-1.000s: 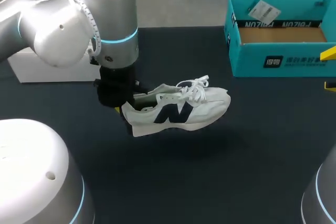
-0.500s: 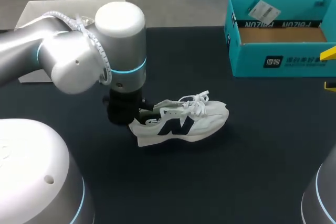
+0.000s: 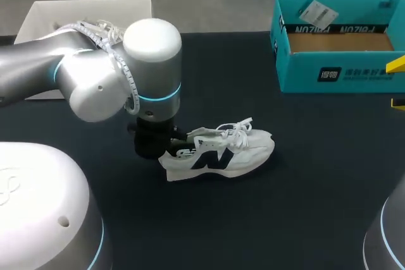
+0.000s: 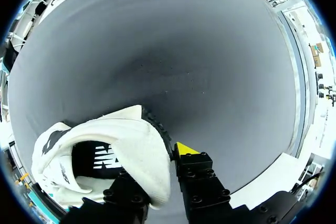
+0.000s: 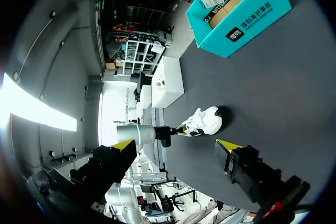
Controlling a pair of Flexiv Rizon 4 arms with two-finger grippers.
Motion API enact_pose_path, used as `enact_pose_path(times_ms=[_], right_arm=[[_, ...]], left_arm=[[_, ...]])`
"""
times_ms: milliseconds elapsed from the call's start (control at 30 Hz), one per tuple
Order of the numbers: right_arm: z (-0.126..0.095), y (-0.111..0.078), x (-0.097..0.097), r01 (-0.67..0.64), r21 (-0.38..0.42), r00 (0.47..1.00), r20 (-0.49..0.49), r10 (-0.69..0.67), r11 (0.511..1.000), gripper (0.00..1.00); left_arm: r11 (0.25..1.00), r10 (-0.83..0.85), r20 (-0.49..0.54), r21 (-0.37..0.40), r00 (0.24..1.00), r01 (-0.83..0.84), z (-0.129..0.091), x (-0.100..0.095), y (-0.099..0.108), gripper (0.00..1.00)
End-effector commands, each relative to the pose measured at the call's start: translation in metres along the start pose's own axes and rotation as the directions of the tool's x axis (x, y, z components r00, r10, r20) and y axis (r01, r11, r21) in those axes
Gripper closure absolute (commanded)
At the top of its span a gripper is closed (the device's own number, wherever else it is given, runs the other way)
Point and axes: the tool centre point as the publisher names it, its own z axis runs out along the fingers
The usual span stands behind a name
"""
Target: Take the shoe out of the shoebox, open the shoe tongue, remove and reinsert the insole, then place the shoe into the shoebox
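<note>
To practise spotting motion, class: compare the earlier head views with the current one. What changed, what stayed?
The left gripper, shut on the shoe at its heel throughout, lowered it from mid-air and slightly rightward onto the table. The shoebox and the open right gripper kept their places.

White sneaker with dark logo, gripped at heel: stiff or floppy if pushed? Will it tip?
Likely stable: the white sneaker appears to sit on its wide sole on the black table, so tipping seems unlikely. The heel collar looks soft, folding where the left gripper pinches it. Loose white laces may snag.
</note>
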Motion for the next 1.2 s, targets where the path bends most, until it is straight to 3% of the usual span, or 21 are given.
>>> enact_pose_path(times_ms=[33,67,100,133,333,700,1100,1200], right_arm=[[0.000,-0.002,0.000,-0.001,-0.003,1.000,0.003,0.001,1.000,0.00],[0.000,-0.002,0.000,-0.001,-0.003,1.000,0.003,0.001,1.000,0.00],[0.000,-0.002,0.000,-0.001,-0.003,1.000,0.003,0.001,1.000,0.00],[0.000,-0.002,0.000,-0.001,-0.003,1.000,0.003,0.001,1.000,0.00],[0.000,-0.002,0.000,-0.001,-0.003,1.000,0.003,0.001,1.000,0.00],[0.000,-0.002,0.000,-0.001,-0.003,1.000,0.003,0.001,1.000,0.00],[0.000,-0.002,0.000,-0.001,-0.003,1.000,0.003,0.001,1.000,0.00],[0.000,-0.002,0.000,-0.001,-0.003,1.000,0.003,0.001,1.000,0.00]], left_arm=[[1.000,-0.002,-0.015,-0.002,1.000,0.002,-0.006,-0.002,-0.003,0.44],[1.000,-0.002,-0.017,-0.001,1.000,0.002,-0.009,-0.003,-0.004,0.21],[1.000,-0.002,-0.017,-0.002,1.000,0.002,-0.012,-0.002,-0.005,0.05],[1.000,-0.004,-0.019,-0.006,1.000,0.003,-0.015,-0.002,-0.006,0.00],[0.999,-0.040,-0.011,-0.008,0.999,0.040,-0.039,0.000,-0.013,0.00],[0.947,-0.292,0.046,0.153,0.955,0.282,-0.079,0.011,-0.008,0.00],[0.834,-0.536,0.234,0.295,0.811,0.466,-0.094,0.032,-0.009,0.00],[0.834,-0.536,0.234,0.295,0.811,0.466,-0.094,0.032,-0.009,0.00]])
